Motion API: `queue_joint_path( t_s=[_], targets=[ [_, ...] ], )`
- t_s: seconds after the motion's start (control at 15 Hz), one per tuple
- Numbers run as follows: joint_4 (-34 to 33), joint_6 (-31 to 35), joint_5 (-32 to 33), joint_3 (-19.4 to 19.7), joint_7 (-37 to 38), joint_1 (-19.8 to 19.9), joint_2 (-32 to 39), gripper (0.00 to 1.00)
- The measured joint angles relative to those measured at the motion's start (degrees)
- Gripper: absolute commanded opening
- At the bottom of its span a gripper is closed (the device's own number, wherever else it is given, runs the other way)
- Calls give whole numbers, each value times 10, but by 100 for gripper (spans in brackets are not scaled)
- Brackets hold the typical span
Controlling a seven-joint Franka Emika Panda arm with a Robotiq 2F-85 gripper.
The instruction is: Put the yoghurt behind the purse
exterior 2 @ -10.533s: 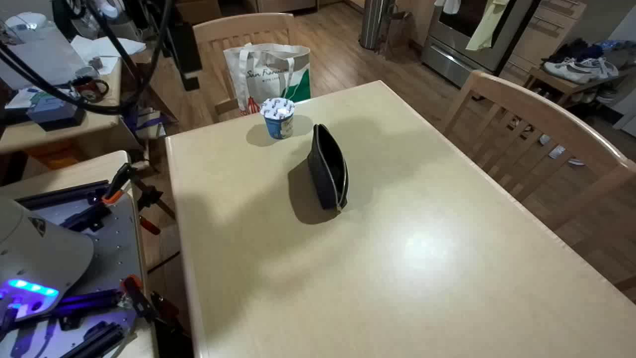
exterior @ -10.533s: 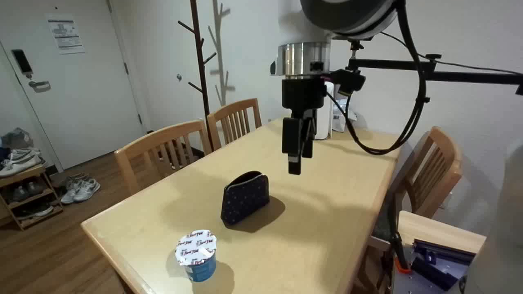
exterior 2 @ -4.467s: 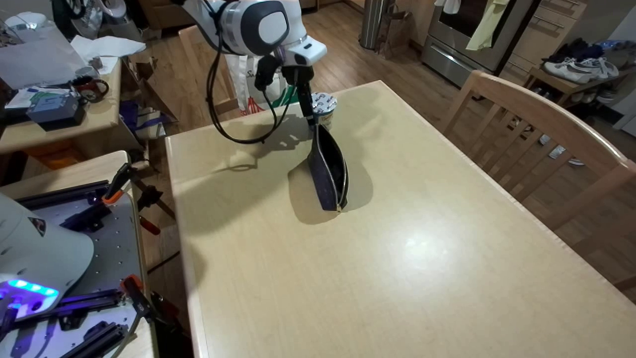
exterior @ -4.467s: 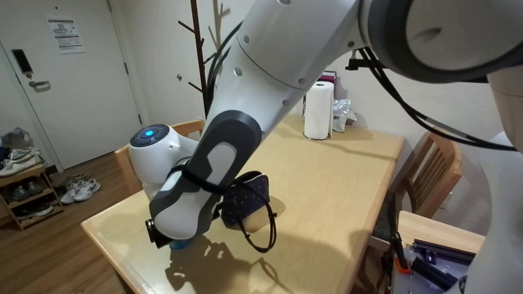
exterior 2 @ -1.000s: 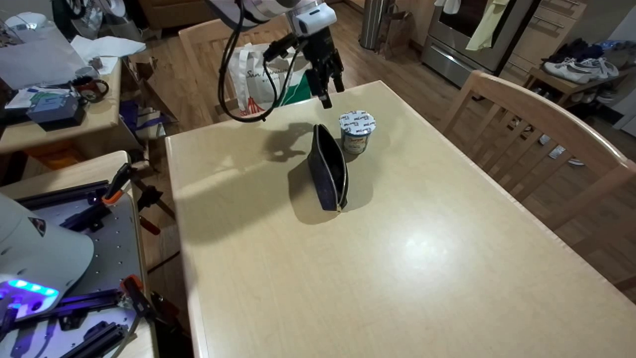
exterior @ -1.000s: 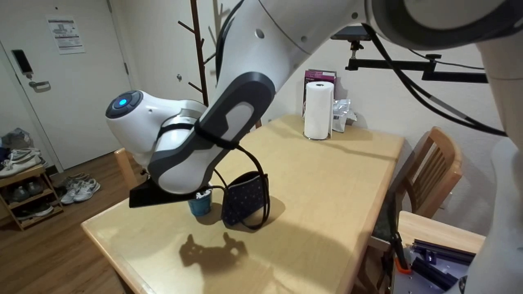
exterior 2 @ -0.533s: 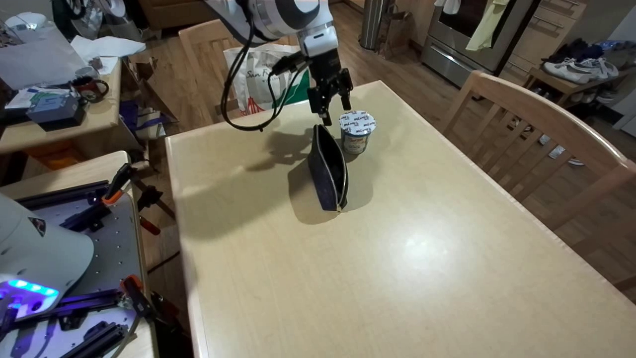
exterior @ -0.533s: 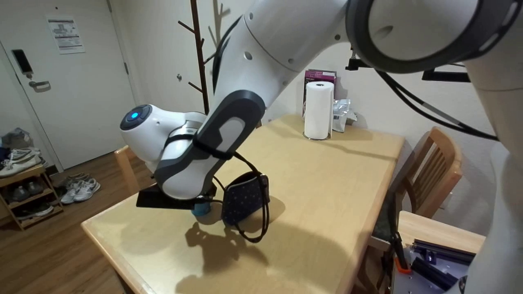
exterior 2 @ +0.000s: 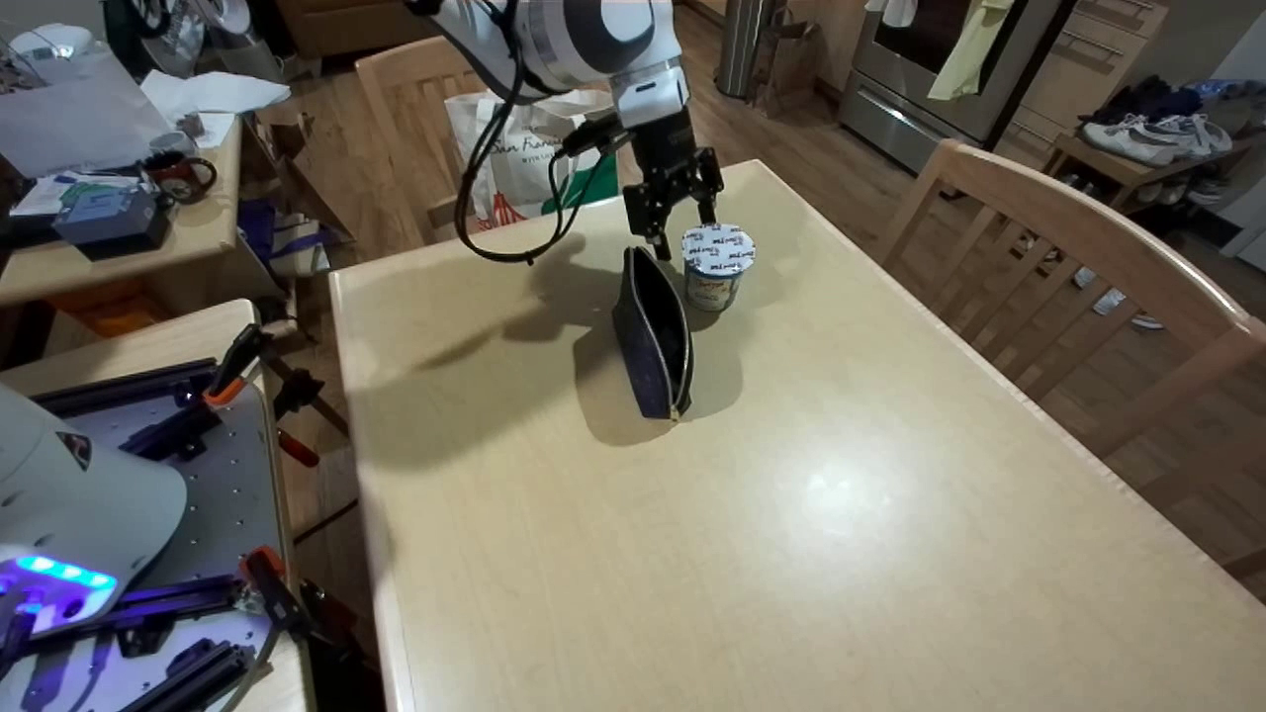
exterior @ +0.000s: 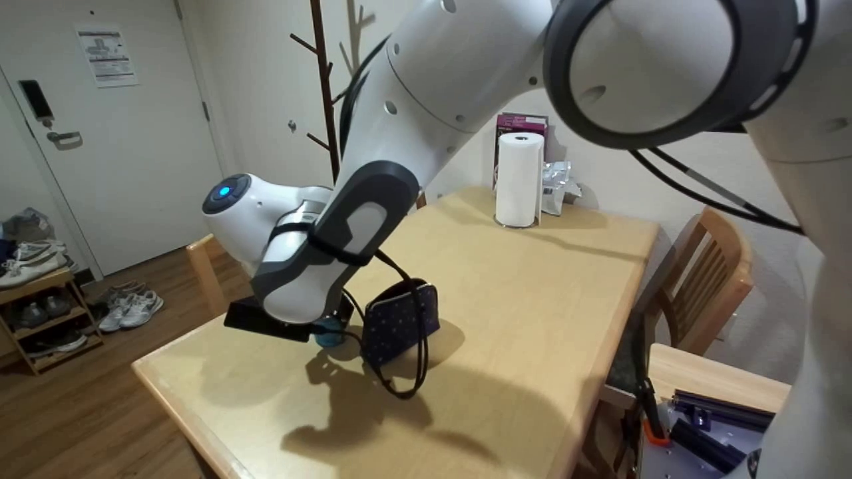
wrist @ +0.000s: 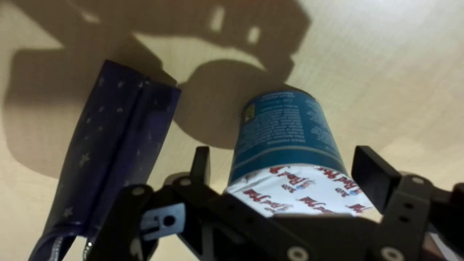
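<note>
Yoghurt (wrist: 290, 152) foil-lidded, purse (wrist: 110, 152) seemingly fabric.

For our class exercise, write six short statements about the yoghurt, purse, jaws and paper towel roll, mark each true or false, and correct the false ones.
1. The yoghurt stands upright on the table. True.
2. The jaws are shut on the yoghurt. False: they stand open.
3. The purse is star-patterned. True.
4. The purse is zipped shut. False: its top gapes open.
5. The yoghurt touches the purse. False: table shows between them.
6. The paper towel roll stands upright. True.
</note>
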State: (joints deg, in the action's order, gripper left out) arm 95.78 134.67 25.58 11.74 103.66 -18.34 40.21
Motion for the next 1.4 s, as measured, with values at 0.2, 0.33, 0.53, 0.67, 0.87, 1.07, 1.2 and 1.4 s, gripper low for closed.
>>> queue_joint_path(
  t_s=[0.2, 0.33, 0.53, 0.67, 0.87, 1.07, 1.2, 1.4],
  targets=[
    [0, -1, 55, 45, 72, -26, 6, 100],
    [0, -5, 82, 60, 108, -31, 12, 100],
    [0, -17, 106, 64, 141, -29, 18, 100],
    [0, -18, 118, 60, 141, -29, 18, 100],
    [0, -18, 122, 57, 141, -29, 18, 100],
    [-2, -17, 122, 53, 141, -25, 16, 100],
    [-2, -17, 137, 54, 148, -27, 9, 100],
    [-2, -29, 194, 55, 186, -38, -21, 100]
  ],
)
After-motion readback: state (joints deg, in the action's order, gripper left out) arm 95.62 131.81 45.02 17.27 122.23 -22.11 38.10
